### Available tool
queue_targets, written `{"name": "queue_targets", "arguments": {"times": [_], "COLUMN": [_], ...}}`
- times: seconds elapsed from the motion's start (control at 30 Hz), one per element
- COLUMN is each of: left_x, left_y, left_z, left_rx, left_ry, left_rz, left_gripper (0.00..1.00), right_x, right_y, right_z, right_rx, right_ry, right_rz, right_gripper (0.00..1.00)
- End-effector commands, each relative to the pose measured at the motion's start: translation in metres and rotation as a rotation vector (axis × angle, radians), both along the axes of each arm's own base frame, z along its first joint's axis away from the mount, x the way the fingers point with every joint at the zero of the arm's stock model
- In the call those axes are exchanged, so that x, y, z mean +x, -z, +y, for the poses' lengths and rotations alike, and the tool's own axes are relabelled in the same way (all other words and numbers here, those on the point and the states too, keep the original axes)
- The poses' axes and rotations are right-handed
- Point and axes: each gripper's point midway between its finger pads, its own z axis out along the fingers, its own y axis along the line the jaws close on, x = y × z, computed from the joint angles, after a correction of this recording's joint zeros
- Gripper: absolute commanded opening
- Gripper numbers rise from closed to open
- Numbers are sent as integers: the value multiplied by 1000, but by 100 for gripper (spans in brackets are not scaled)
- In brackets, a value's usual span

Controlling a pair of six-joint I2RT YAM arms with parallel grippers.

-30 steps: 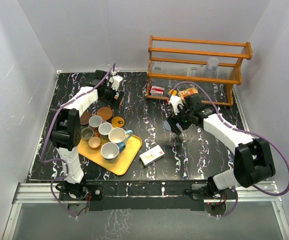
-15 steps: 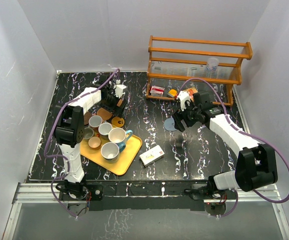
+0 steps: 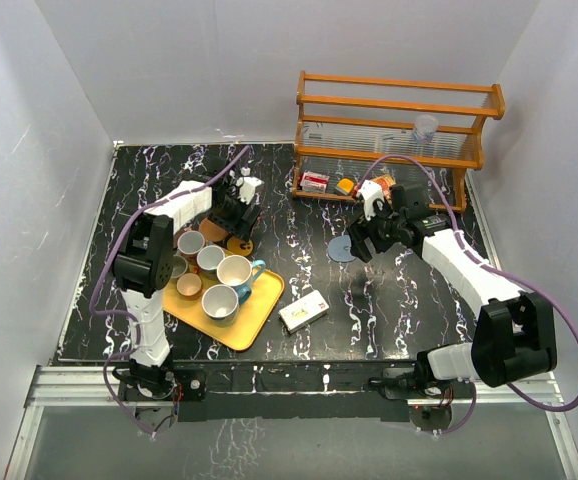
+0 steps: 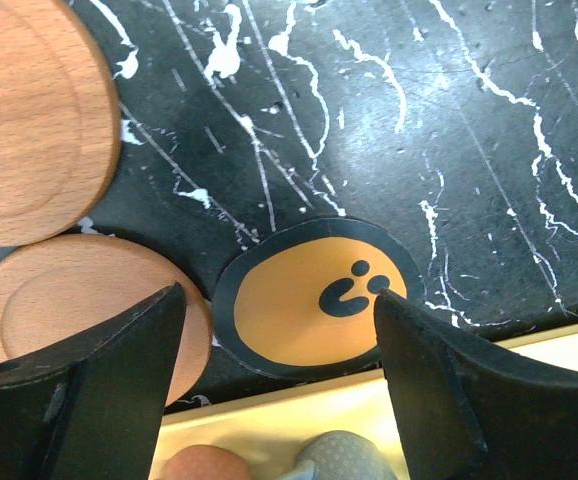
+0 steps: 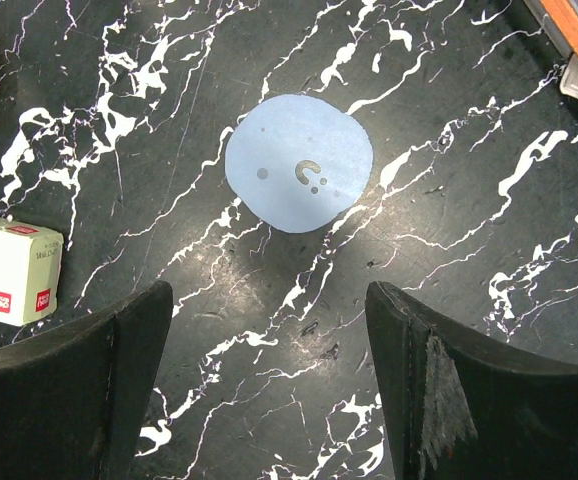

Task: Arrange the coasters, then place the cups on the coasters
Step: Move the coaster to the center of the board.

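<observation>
An orange coaster (image 4: 299, 305) with a black rim lies flat on the black marble table, just beyond the yellow tray (image 4: 299, 425). My left gripper (image 4: 279, 293) is open and hangs over it, a finger on each side. Two wooden coasters (image 4: 29, 120) (image 4: 69, 305) lie to its left. A grey-blue coaster (image 5: 299, 160) lies flat ahead of my open right gripper (image 5: 267, 290), which holds nothing. From above, the grey-blue coaster (image 3: 340, 250) sits mid-table beside the right gripper (image 3: 361, 240). Several cups (image 3: 234, 270) stand on the tray (image 3: 256, 312), and the left gripper (image 3: 237, 222) is above the orange coaster (image 3: 237, 244).
A wooden rack (image 3: 399, 100) with a clear plastic cup (image 3: 426, 125) stands at the back right, with small packets (image 3: 316, 181) at its foot. A small white box (image 3: 304, 312) lies right of the tray and shows in the right wrist view as well (image 5: 9, 265).
My left gripper has come back and right from the wooden coasters to over the orange one, its jaws a little narrower. My right gripper has barely moved, with the grey-blue coaster still on the table.
</observation>
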Motion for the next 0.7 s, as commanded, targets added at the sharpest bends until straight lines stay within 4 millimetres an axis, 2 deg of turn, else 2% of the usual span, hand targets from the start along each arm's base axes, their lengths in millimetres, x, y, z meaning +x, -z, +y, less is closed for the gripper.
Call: {"name": "queue_targets", "arguments": {"times": [0.0,0.17,0.43,0.53,0.67], "left_x": [-41,-53,-90,-101,-91], "left_y": [9,14,20,14,-7], "left_z": [-19,-47,-120,-145,-159], "left_rx": [-10,-33,-124,-176,-230], "left_ry": [27,67,206,262,302], "left_rz": [109,119,203,221,156], "left_gripper": [72,66,61,60,61], "right_x": [8,10,12,13,15], "right_y": [-23,-25,-24,-22,-21], "right_z": [1,-3,-13,-18,-24], "right_rx": [41,39,37,36,39], "right_ry": [5,17,48,61,78], "right_rz": [-80,-87,-88,-84,-81], "right_gripper": [77,77,77,77,77]}}
